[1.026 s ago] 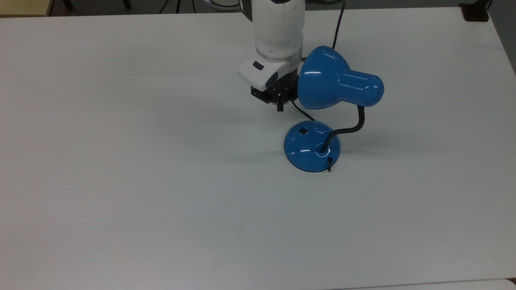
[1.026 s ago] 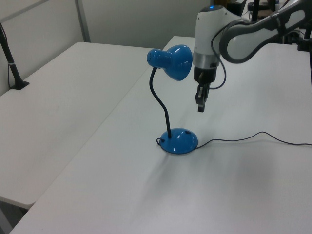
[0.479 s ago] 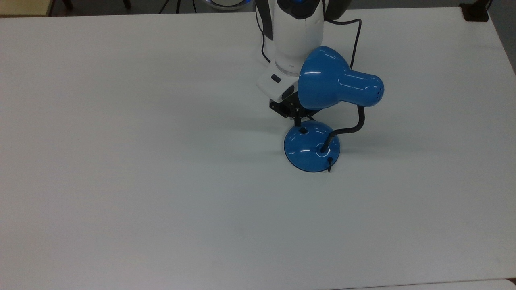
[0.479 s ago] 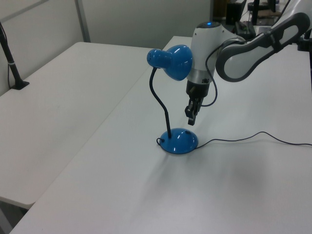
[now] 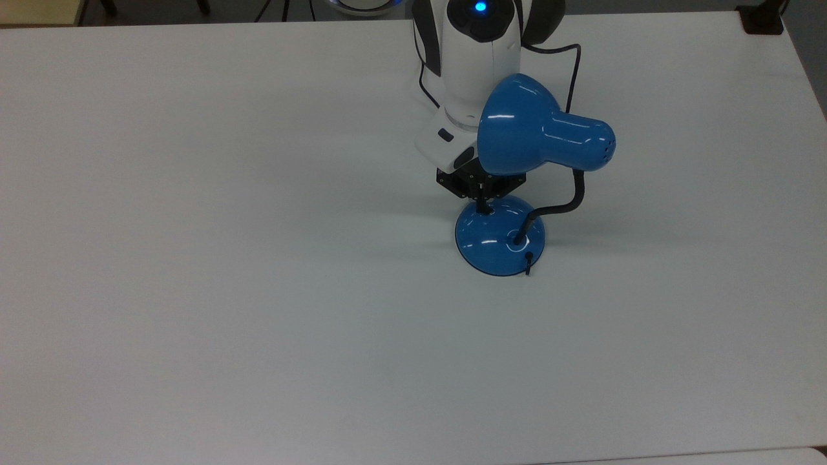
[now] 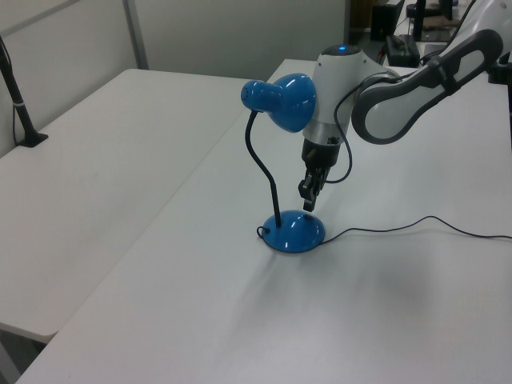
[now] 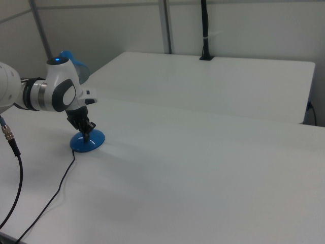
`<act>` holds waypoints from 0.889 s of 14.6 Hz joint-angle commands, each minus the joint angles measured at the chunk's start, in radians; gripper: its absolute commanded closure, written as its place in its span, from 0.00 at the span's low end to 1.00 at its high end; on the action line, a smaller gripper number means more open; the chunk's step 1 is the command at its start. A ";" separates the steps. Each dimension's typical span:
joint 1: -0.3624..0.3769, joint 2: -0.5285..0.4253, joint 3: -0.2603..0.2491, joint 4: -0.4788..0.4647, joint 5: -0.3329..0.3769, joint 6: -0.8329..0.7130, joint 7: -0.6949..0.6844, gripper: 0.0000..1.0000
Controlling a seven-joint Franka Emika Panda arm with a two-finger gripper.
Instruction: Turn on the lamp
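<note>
Lamp (image 5: 543, 139) stood on the white surface (image 5: 258, 290), shade over my wrist. My hand (image 5: 482, 205), fingers drawn narrow and holding nothing, pointed down at the base (image 6: 294, 232), tip directly above the switch on the rim nearest my arm.

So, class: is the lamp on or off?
Off, it seems: the lamp casts no glow on the table. The bulb is hidden.
</note>
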 commanded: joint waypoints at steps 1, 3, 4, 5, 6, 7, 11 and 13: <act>0.023 0.011 -0.008 -0.002 0.014 0.030 0.022 1.00; 0.027 0.020 -0.008 -0.002 0.014 0.051 0.034 1.00; 0.030 0.026 -0.008 -0.002 0.014 0.060 0.036 1.00; 0.030 0.026 -0.008 -0.002 0.014 0.065 0.039 1.00; 0.030 0.034 -0.008 -0.002 0.014 0.068 0.042 1.00; 0.031 0.039 -0.008 -0.002 0.014 0.069 0.042 1.00; 0.030 0.037 -0.008 -0.002 0.014 0.070 0.035 1.00; 0.020 0.008 -0.008 -0.002 0.002 -0.010 0.025 1.00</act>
